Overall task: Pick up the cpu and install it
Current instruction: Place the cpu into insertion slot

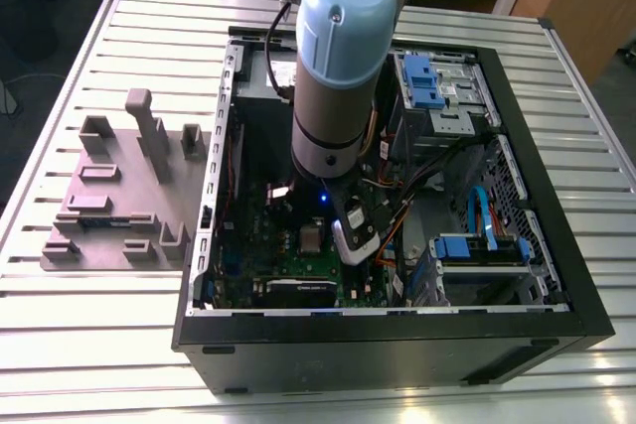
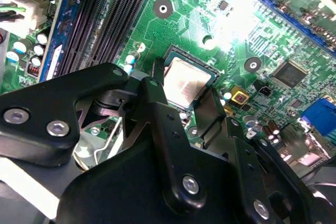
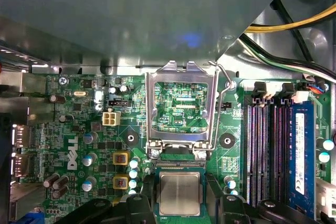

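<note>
Hovering at the green board [image 2: 231, 30], the pincer [image 2: 184, 85] brackets the cpu [image 2: 188, 80] on two sides. Clenched or released: cannot tell.

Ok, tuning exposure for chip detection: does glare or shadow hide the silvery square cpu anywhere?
Second wrist view: glare whitens the green circuit board beyond the small silvery square cpu, itself not washed out. First wrist view: cpu evenly lit; blue glow on the grey panel. Exterior view: black computer case interior shadowed.
</note>
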You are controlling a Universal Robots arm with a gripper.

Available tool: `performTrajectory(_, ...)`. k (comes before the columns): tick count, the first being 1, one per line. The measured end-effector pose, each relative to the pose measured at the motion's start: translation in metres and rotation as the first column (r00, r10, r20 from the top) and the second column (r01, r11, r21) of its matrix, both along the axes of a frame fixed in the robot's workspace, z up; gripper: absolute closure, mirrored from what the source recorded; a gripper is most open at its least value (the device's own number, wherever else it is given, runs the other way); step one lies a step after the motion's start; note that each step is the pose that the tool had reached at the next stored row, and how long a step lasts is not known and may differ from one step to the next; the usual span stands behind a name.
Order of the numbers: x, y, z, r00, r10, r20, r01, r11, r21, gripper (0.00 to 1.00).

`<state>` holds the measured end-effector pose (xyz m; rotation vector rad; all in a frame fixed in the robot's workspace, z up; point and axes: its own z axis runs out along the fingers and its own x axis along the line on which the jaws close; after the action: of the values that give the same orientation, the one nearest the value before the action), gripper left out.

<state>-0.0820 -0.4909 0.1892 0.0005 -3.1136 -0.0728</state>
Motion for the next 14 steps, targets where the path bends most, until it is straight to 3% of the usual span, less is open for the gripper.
performTrajectory(14,-0.0013,-0.0001,-0.0052,1.0,-0.002,-0.0005,0.002,1.0,-0.0007,0.53)
